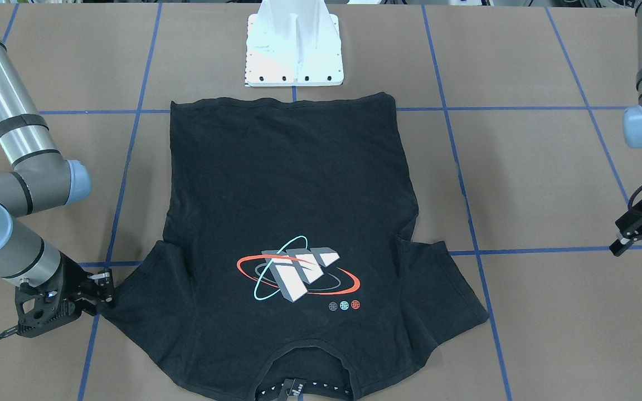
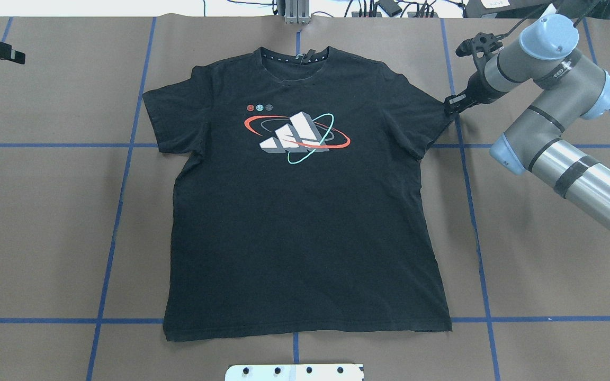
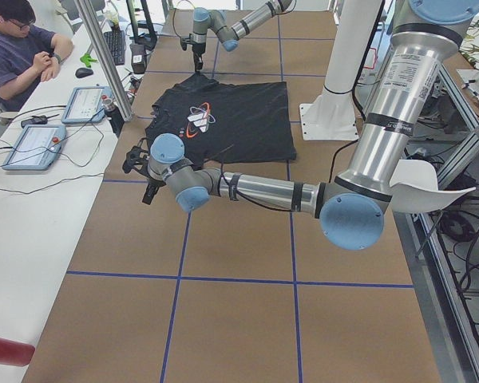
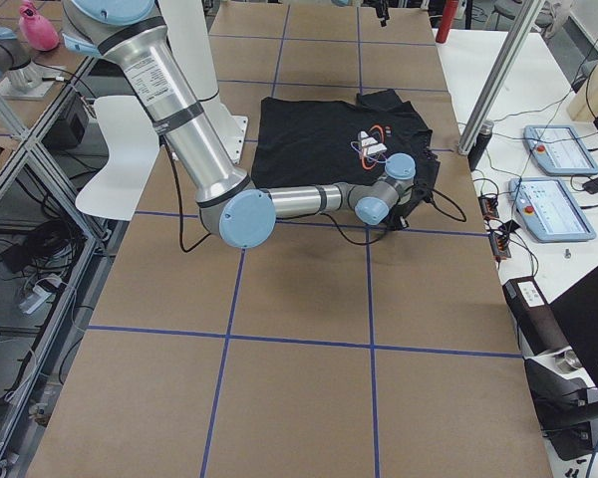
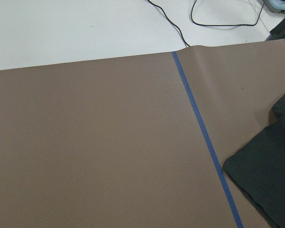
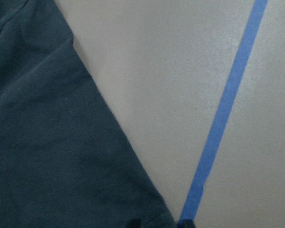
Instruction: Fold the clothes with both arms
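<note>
Black T-shirt lies flat, right pincer at sleeve.

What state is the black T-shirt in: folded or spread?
Spread flat: the black T-shirt lies face up, both sleeves out, nothing doubled over.

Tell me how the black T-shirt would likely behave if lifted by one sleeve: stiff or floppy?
Probably floppy: the T-shirt lies flat with soft wrinkles near its sleeve, so the rest would likely hang and trail. It looks thin, so probably light. Pushed, it would likely bunch rather than slide on the matte table.
</note>
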Controlling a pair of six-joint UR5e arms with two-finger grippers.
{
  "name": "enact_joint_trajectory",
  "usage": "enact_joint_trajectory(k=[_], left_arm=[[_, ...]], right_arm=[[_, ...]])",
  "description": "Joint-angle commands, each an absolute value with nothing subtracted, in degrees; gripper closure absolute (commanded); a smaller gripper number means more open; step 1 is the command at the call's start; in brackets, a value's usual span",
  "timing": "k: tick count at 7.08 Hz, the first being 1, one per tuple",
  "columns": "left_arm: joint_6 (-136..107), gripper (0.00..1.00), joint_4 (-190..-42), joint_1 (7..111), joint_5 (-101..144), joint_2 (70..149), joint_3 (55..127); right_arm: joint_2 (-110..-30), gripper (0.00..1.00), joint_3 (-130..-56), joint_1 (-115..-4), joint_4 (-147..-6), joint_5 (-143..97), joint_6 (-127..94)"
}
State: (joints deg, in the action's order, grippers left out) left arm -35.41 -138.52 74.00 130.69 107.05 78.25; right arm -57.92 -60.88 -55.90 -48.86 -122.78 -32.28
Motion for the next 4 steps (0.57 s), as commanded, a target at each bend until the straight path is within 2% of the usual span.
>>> enact_joint_trajectory(k=[1,2,3,4], left_arm=[[-35.4,0.00,-138.4,74.0,130.7,107.0,78.7],[-35.4,0.00,-138.4,74.0,130.7,107.0,78.7],[-35.4,0.00,-138.4,74.0,130.8,107.0,78.8],[-35.4,0.00,-138.4,74.0,130.8,107.0,78.8]], right_arm=[[-58.1,0.61,-60.9,-55.9,-48.9,-122.8,-32.3],[-58.1,0.76,-60.9,-56.0,-48.9,-122.8,-32.3],[-58.1,1.00,-60.9,-56.0,-48.9,-122.9,-32.2],[-58.2,1.00,-61.0,-56.0,-48.9,-123.0,-32.0]])
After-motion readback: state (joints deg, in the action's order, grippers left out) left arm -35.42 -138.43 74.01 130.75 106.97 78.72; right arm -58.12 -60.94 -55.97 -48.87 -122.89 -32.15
